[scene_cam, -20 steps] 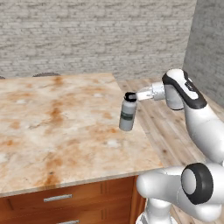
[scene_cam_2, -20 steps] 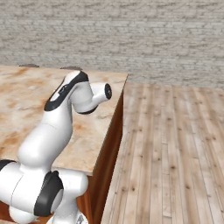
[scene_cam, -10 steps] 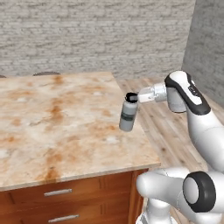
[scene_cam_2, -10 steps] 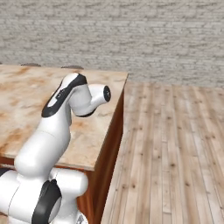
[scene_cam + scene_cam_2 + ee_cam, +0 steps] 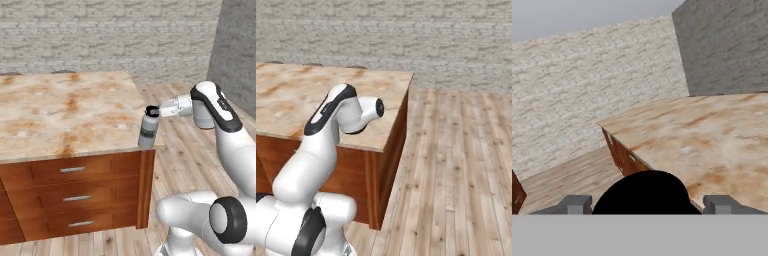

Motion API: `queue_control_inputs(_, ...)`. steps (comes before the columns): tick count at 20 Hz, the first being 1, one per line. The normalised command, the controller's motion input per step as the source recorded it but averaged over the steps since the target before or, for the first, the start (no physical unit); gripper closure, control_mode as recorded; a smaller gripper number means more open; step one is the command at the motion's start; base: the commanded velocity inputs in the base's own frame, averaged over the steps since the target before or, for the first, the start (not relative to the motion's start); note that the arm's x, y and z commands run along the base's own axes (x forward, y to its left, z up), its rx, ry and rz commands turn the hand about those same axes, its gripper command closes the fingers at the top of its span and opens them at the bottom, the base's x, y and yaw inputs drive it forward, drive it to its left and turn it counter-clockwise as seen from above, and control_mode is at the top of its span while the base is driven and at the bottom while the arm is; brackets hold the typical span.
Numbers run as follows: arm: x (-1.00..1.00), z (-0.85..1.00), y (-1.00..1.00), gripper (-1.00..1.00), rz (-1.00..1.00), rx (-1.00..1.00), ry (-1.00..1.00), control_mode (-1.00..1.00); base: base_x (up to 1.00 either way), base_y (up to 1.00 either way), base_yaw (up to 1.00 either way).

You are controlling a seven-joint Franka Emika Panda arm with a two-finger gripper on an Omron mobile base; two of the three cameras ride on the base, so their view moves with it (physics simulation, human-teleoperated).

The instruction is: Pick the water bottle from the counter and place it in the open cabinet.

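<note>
The water bottle [image 5: 148, 131], grey with a black cap, hangs upright by the right front corner of the counter [image 5: 65, 107], lifted off the marble. My gripper [image 5: 153, 111] is shut on the bottle's cap and reaches in sideways from the right. In the hand view the black cap [image 5: 646, 191] sits between the two fingertips [image 5: 574, 204], and the counter [image 5: 712, 130] stretches beyond it. My arm [image 5: 338, 112] stands before the counter [image 5: 301, 92] in the right base view. The open cabinet is out of view.
Reddish-brown drawers [image 5: 72, 192] with silver handles face me below the slab. Wooden floor [image 5: 456, 165] spreads to the right of the counter. A stone wall [image 5: 110, 35] runs behind, and a grey wall [image 5: 237, 45] stands at the far right.
The whole picture has shifted: the base has backed away, so the counter's front and drawers show more. The bottle stays in the shut gripper at the same height.
</note>
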Motion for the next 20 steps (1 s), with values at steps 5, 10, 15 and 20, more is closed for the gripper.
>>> queue_control_inputs(5, 0.00, 0.00, 0.00, 1.00, 0.00, 0.00, 0.00, 1.00, -0.88, 0.00, 0.41)
queue_control_inputs(10, 0.00, 0.00, 0.00, 1.00, 0.00, 0.00, 0.00, 1.00, -0.65, 0.00, 0.51)
queue_control_inputs(15, 0.00, 0.00, 0.00, 1.00, 0.00, 0.00, 0.00, 1.00, -0.27, 0.00, 0.53)
queue_control_inputs(20, 0.00, 0.00, 0.00, 1.00, 0.00, 0.00, 0.00, 1.00, 0.21, -0.21, 0.51)
